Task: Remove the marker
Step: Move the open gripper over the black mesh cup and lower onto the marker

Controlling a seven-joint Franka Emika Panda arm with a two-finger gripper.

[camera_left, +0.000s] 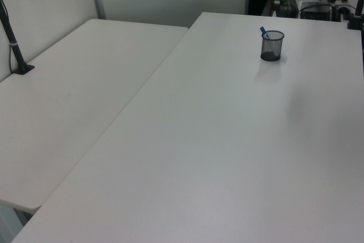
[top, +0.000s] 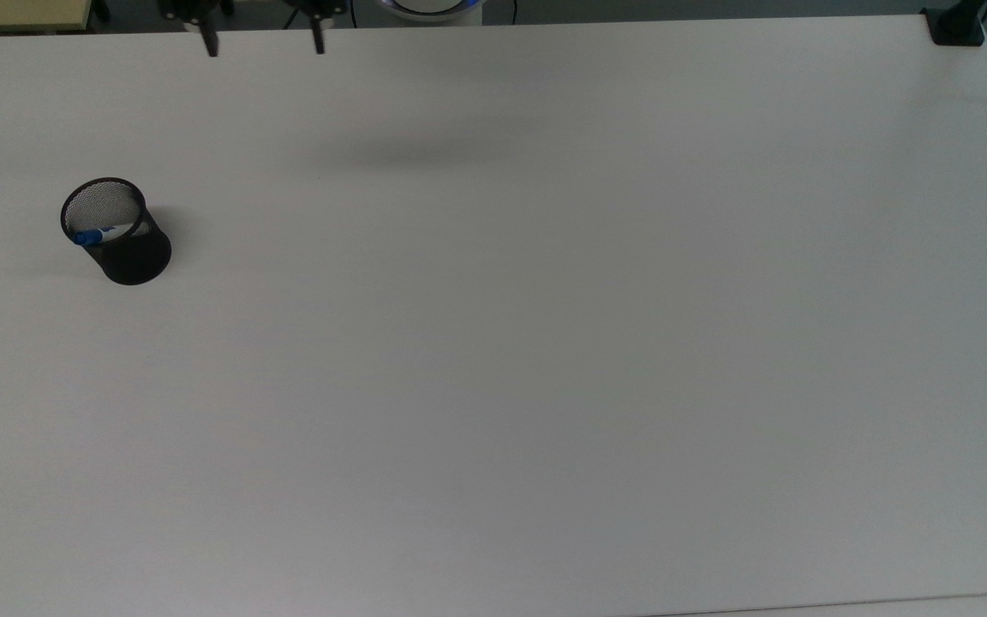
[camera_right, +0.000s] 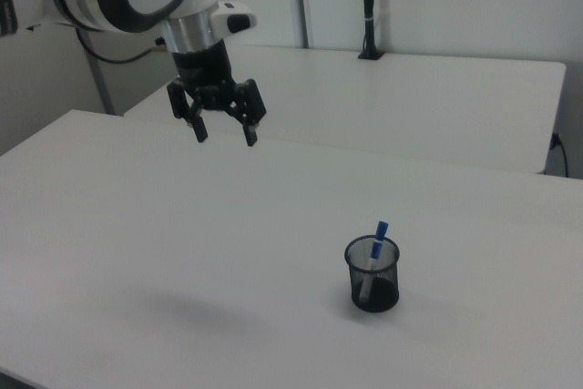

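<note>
Marker (camera_right: 374, 253): light, stiff, smooth; leans inside the cup (camera_right: 373, 276).
Hold: the blue cap above the rim.
Gripper (camera_right: 225, 135): jaws released, far from the cup.

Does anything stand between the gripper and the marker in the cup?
Nothing visible does. The open gripper hangs above bare table, apart from the mesh cup; the marker leans inside with its blue cap above the rim.

No words, numbers or signs could be read anywhere. The marker (camera_right: 374, 251) had a small blue label, but its writing was too tiny to read.
</note>
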